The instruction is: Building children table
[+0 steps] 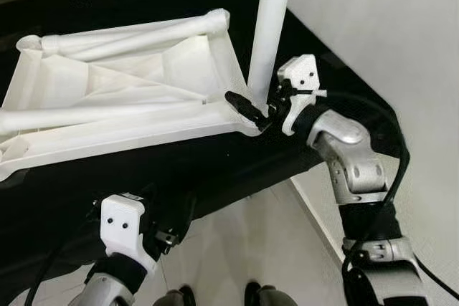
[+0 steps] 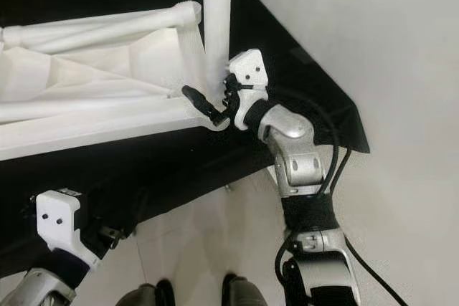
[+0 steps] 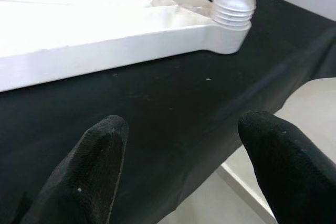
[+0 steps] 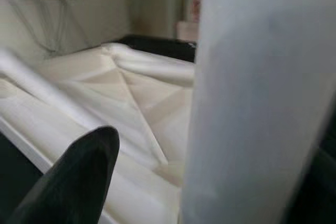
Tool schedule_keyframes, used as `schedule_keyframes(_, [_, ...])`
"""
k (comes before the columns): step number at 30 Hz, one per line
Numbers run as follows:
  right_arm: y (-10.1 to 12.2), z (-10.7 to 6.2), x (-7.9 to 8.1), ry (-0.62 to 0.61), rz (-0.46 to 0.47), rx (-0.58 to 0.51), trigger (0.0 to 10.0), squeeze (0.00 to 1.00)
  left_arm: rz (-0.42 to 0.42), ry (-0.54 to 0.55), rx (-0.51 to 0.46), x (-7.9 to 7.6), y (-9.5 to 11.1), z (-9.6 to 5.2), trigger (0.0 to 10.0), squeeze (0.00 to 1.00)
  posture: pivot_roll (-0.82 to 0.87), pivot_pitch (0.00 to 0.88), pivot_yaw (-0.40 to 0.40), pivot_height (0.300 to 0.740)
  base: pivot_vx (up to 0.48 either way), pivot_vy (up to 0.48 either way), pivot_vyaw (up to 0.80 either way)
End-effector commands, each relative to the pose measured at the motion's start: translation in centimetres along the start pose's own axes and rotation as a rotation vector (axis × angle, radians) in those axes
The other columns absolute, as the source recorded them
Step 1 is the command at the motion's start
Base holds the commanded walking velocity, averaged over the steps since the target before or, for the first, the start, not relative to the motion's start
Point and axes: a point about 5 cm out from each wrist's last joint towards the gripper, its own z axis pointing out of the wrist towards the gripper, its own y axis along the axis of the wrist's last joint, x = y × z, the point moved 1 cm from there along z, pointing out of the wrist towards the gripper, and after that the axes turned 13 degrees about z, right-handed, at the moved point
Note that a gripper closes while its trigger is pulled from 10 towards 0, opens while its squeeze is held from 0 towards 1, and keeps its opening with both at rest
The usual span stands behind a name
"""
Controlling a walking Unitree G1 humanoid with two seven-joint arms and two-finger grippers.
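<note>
Right gripper [image 1: 259,110] fingers are open around the base of the upright white plastic leg [image 1: 271,30], standing in the corner socket of the upturned white plastic tabletop [image 1: 122,98] on the black cloth-covered surface [image 1: 179,170]. Left gripper [image 3: 184,166] is hovering spread wide, empty. Risk: leg cross-threading or the tabletop sliding off the near edge; wall is crowding the right.

Black-draped surface [image 1: 215,170], white upturned tabletop [image 1: 115,105] lying on it
</note>
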Motion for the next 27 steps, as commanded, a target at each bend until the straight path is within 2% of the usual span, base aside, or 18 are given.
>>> schedule_keyframes(1, [0.0, 1.1, 0.3, 0.104, -0.027, 0.015, 10.0, 0.0, -0.003, -0.01, 0.009, -0.2, -0.2, -0.2, 10.0, 0.0, 0.08, 0.242, -0.022, 0.74, 0.0, 0.0, 0.0])
schedule_keyframes(3, [0.5, 1.8, -0.1, 0.151, -0.022, 0.029, 10.0, 0.0, -0.002, -0.011, 0.009, -0.2, -0.2, -0.2, 10.0, 0.0, 0.08, 0.241, -0.023, 0.74, 0.0, 0.0, 0.0])
schedule_keyframes(6, [0.7, 1.9, -0.2, 0.175, -0.013, 0.029, 10.0, 0.0, -0.001, -0.01, 0.008, -0.2, -0.2, -0.2, 10.0, 0.0, 0.08, 0.241, -0.023, 0.74, 0.0, 0.0, 0.0])
schedule_keyframes(7, [0.9, 2.2, 0.0, 0.227, 0.012, 0.03, 10.0, 0.0, -0.001, -0.011, 0.008, -0.2, -0.2, -0.3, 10.0, 0.0, 0.08, 0.239, -0.026, 0.74, 0.0, 0.0, 0.0])
schedule_keyframes(8, [1.1, 2.4, 0.1, 0.289, 0.027, 0.035, 0.2, 0.0, -0.002, -0.012, 0.007, -0.3, -0.2, -0.3, 10.0, 0.0, 0.08, 0.242, -0.029, 0.74, 0.0, 0.0, 0.0])
schedule_keyframes(10, [1.1, 2.4, 0.1, 0.289, 0.027, 0.035, 0.2, 0.0, -0.002, -0.012, 0.007, -0.3, -0.2, -0.3, 10.0, 0.0, 0.08, 0.242, -0.029, 0.74, 0.0, 0.0, 0.0])
schedule_keyframes(13, [1.2, 2.6, 0.4, 0.395, 0.058, 0.042, 0.0, 0.0, -0.007, -0.013, 0.006, -0.5, -0.2, -0.3, 10.0, 0.0, 0.07, 0.243, -0.032, 0.74, 0.0, 0.0, 0.0])
schedule_keyframes(19, [0.9, 2.7, 0.3, 0.412, 0.067, 0.037, 0.0, 0.0, -0.017, -0.016, 0.006, -0.7, -0.1, -0.4, 10.0, 0.0, 0.06, 0.253, -0.037, 0.74, 0.0, 0.0, 0.0])
schedule_keyframes(24, [0.6, 2.1, -0.1, 0.347, 0.067, 0.01, 0.0, 0.0, -0.028, -0.017, 0.009, -0.8, -0.1, -0.6, 10.0, 0.0, 0.06, 0.263, -0.037, 0.74, 0.0, 0.0, 0.0])
schedule_keyframes(27, [-0.4, 0.7, 0.2, 0.198, 0.115, -0.036, 0.0, 0.0, -0.034, -0.018, 0.015, -0.7, -0.2, -0.7, 10.0, 0.0, 0.05, 0.272, -0.041, 0.74, 0.0, 0.0, 0.0])
